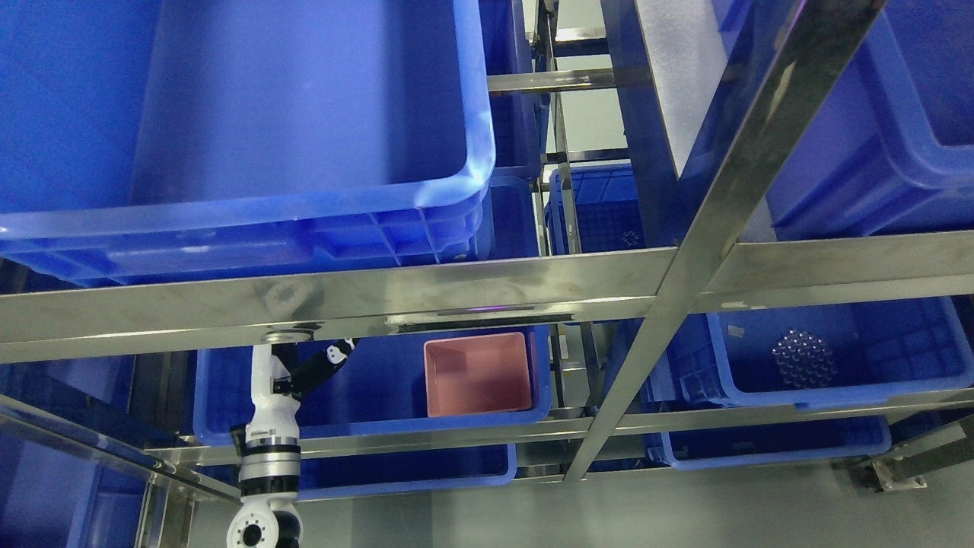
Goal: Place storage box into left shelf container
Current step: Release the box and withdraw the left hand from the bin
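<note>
A: What is showing at the far left?

B: A big blue bin is sitting on the top shelf. Below it a shiny metal rail is running across.

A: And the robot's arm?

B: The left arm is reaching up from the bottom edge. Its left hand is poking out just under the rail, over the left shelf container. The fingers are looking loose and are holding nothing, though the rail is hiding part of them. The right hand is not showing at all.

A: Where is the storage box?

B: The pink storage box is sitting inside that blue container, at its right end, open side up. It is well apart from the hand.

A: So is the job done?

B: I think it is nearly done. The box is lying inside, and only pulling the arm out seems left.

A: Is there room?

B: It is tight. The rail is hanging just above the hand, and the container's front rim is just below. A slanted metal post is standing further right, away from the arm.
</note>
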Controlling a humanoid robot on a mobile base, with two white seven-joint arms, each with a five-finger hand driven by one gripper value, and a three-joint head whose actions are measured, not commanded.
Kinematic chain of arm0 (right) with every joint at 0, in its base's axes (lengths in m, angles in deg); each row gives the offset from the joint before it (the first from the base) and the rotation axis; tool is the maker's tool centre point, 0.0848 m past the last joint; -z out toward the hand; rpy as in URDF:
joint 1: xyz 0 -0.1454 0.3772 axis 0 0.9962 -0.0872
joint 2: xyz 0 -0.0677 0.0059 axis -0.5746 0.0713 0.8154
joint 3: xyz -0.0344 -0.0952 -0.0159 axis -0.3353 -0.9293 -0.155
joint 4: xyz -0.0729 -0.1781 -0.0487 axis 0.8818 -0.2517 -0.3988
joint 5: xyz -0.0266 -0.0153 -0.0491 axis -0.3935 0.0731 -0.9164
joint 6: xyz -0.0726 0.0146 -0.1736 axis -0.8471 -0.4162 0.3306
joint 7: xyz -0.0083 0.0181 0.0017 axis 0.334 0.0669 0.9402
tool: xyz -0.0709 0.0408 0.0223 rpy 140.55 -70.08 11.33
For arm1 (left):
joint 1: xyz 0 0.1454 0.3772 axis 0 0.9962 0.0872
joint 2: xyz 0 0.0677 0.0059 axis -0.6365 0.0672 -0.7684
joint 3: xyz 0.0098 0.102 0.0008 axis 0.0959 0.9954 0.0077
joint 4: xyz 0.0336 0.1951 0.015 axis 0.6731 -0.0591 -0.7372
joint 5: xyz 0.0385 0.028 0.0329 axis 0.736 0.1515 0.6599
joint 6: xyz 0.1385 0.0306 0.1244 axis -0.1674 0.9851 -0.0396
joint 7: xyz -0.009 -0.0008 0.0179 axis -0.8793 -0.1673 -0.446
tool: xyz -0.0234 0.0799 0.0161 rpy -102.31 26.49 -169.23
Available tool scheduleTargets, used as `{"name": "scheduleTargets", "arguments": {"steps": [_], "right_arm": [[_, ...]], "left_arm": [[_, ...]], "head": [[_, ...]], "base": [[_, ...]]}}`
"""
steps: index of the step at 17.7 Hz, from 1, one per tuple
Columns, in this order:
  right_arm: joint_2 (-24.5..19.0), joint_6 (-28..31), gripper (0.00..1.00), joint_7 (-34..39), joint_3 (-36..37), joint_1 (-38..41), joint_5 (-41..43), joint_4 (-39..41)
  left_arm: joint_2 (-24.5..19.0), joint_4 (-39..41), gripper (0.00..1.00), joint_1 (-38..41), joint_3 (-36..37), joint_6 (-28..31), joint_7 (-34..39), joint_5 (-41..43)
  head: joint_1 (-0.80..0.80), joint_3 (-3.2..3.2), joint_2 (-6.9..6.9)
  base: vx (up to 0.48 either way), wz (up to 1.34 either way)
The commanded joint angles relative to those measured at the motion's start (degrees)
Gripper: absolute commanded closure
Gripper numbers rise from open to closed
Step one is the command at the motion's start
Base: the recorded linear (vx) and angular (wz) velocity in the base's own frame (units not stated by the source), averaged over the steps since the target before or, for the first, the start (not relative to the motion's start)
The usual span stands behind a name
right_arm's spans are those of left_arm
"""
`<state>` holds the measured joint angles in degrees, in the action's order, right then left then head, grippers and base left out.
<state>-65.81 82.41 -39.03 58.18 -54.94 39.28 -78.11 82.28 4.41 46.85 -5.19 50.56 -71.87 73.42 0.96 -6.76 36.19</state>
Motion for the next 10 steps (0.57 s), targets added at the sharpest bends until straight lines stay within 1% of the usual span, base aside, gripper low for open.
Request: {"name": "scheduleTargets", "arguments": {"steps": [1, 4, 7, 10], "right_arm": [[1.0, -0.02, 0.0, 0.0, 0.26, 0.53, -0.09, 1.0], [1.0, -0.02, 0.0, 0.0, 0.26, 0.53, -0.09, 1.0], [1.0, -0.02, 0.0, 0.0, 0.26, 0.53, -0.09, 1.0], [1.0, -0.02, 0.0, 0.0, 0.26, 0.53, -0.09, 1.0]], "left_arm": [[-0.42, 10.26, 0.0, 4.77, 2.06, 0.45, 1.54, -2.38], [-0.42, 10.35, 0.0, 4.59, 2.15, 0.1, 1.46, -2.38], [-0.42, 10.35, 0.0, 4.06, 2.23, -0.08, -1.78, -2.38], [-0.42, 10.35, 0.0, 3.97, 2.23, -0.52, -2.24, -2.38]], "head": [[0.0, 0.0, 0.0], [0.0, 0.0, 0.0], [0.0, 0.0, 0.0], [0.0, 0.0, 0.0]], "base": [[0.0, 0.02], [0.0, 0.0], [0.0, 0.0], [0.0, 0.0]]}}
